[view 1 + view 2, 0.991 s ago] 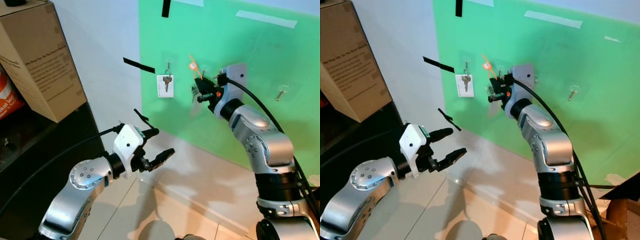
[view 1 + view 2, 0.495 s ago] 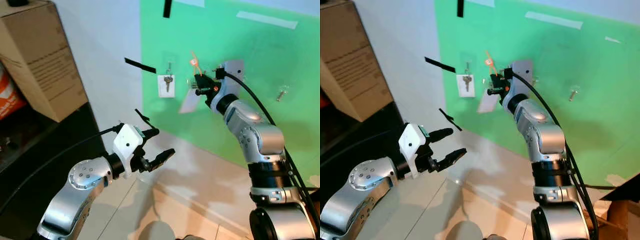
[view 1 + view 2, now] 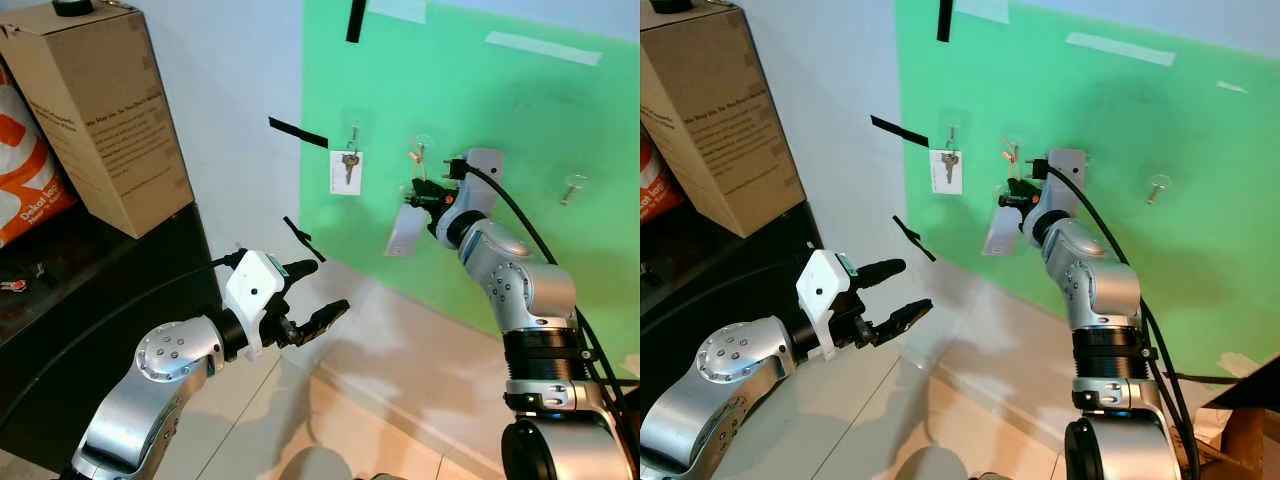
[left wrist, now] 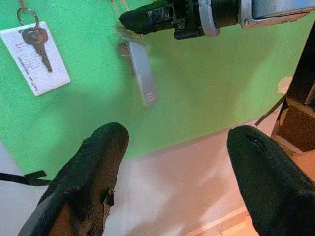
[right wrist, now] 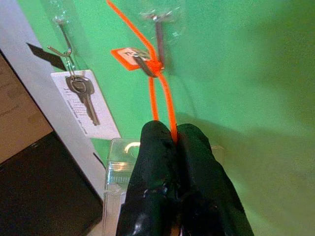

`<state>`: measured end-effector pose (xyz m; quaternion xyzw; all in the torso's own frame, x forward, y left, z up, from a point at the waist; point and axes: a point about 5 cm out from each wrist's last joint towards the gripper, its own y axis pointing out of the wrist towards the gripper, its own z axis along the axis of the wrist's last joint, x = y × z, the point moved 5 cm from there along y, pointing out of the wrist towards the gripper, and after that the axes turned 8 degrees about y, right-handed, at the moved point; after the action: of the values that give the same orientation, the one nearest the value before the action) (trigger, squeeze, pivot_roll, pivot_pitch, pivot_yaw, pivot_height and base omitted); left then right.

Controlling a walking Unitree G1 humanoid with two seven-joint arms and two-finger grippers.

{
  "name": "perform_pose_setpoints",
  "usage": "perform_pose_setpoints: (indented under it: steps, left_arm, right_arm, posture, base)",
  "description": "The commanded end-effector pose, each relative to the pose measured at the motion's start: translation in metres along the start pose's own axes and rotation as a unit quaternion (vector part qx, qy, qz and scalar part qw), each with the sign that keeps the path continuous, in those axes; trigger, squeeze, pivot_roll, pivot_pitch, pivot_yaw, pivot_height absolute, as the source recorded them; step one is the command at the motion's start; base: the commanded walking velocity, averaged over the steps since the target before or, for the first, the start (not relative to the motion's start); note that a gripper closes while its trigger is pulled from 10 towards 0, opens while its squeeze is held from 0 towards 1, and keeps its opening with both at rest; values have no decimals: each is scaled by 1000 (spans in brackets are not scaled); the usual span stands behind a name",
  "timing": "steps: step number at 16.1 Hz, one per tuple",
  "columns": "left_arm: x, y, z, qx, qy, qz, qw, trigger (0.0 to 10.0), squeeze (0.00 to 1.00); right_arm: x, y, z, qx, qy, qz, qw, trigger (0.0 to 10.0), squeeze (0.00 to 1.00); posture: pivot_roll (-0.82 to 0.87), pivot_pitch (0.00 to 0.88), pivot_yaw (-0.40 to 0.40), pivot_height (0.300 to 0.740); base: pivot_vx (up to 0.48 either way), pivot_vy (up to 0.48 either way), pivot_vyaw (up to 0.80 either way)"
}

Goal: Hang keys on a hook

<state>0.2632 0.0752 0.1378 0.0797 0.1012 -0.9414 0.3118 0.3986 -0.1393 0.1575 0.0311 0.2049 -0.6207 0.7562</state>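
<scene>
My right gripper (image 5: pixel 170 142) is up at the green wall, shut on a thin orange loop (image 5: pixel 165 93) of the key bundle. The loop runs up to the middle wall hook (image 5: pixel 158 30), where a small orange tag (image 5: pixel 127 53) sits. A clear plastic tag (image 3: pixel 405 230) dangles under the gripper (image 3: pixel 418 190). On the hook to the left hangs another key with a white card (image 3: pixel 346 170). Lower, away from the wall, my left gripper (image 3: pixel 315 292) is open with nothing between its fingers (image 4: pixel 98 162).
A third hook (image 3: pixel 573 185) sits bare on the green panel to the right. A cardboard box (image 3: pixel 100 110) and an orange-white bag (image 3: pixel 30 170) stand on a black cabinet (image 3: pixel 90 300) at the left. Black tape strips (image 3: pixel 298 132) mark the wall.
The camera has shifted. My right gripper has come down below the middle hook, and the orange tag that stuck up above the hook now sits at it. The left arm has held still.
</scene>
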Motion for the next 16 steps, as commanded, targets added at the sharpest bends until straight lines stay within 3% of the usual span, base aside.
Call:
perform_pose_setpoints:
  steps: [1,7,8,11,15,16]
  left_arm:
    - [-2,-1,5,3,8,0,1000,10000,0]
    - [-1,6,12,23,8,11,1000,10000,0]
    - [-4,7,19,40,0,15,999,10000,0]
    - [-3,7,22,48,2,14,999,10000,0]
    - [-7,6,22,50,3,37,998,10000,0]
    - [-10,6,20,47,4,53,997,10000,0]
  right_arm:
    - [5,-2,-14,-28,9,-7,1000,10000,0]
    - [-7,-5,-17,-25,3,17,1000,10000,0]
    - [-5,-5,-7,2,13,9,1000,10000,1000]
    - [-5,-8,-3,19,1,13,1000,10000,1000]
    - [-21,-26,-5,33,0,82,996,10000,1000]
    - [-20,-36,-6,44,-29,89,995,10000,1000]
  posture:
    - [-28,0,-19,740]
    - [-25,0,-22,740]
    - [-25,0,-21,740]
    - [-25,0,-19,740]
    - [-21,0,-21,740]
    - [-19,0,-22,740]
  base:
    - [0,0,0]
    - [0,0,0]
    - [0,0,0]
    - [0,0,0]
    - [0,0,0]
    - [0,0,0]
